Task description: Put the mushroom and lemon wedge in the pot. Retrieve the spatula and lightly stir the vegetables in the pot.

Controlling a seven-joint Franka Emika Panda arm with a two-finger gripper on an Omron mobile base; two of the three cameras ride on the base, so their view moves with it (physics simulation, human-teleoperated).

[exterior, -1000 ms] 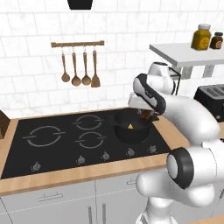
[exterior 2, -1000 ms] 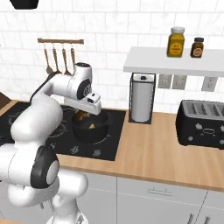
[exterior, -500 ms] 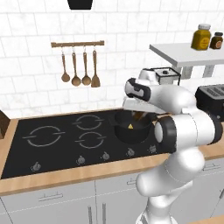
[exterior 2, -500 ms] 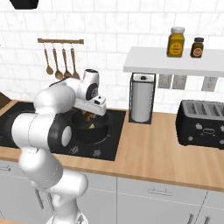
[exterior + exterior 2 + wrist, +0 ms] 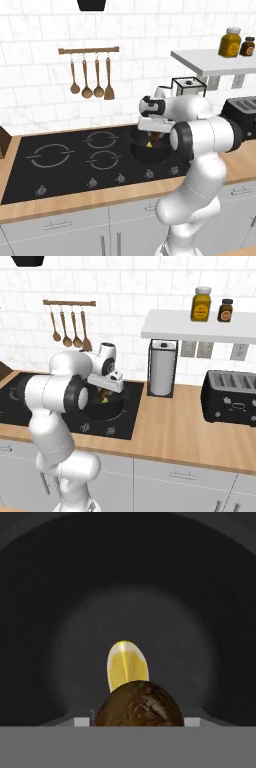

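mushroom [image 5: 138, 704]: rounded, mottled brown | lemon wedge [image 5: 127, 664]: yellow, in pot [image 5: 45, 612]

A light wooden tabletop [image 5: 165, 426] runs along the white-tiled wall, over grey cabinet fronts. Set into its left part is a black hob [image 5: 75, 160] with ring markings and a row of knobs along its front edge. On the hob's right front ring stands the black pot [image 5: 150, 150], with a yellow lemon wedge [image 5: 127, 664] lying on its floor. To the right of the hob, against the wall, a paper towel roll in a dark holder [image 5: 161, 370] stands upright on the wood. Further right, well apart from it, sits a black toaster [image 5: 232, 398]. A white shelf [image 5: 200, 326] above carries two jars [image 5: 201, 304], standing near each other.
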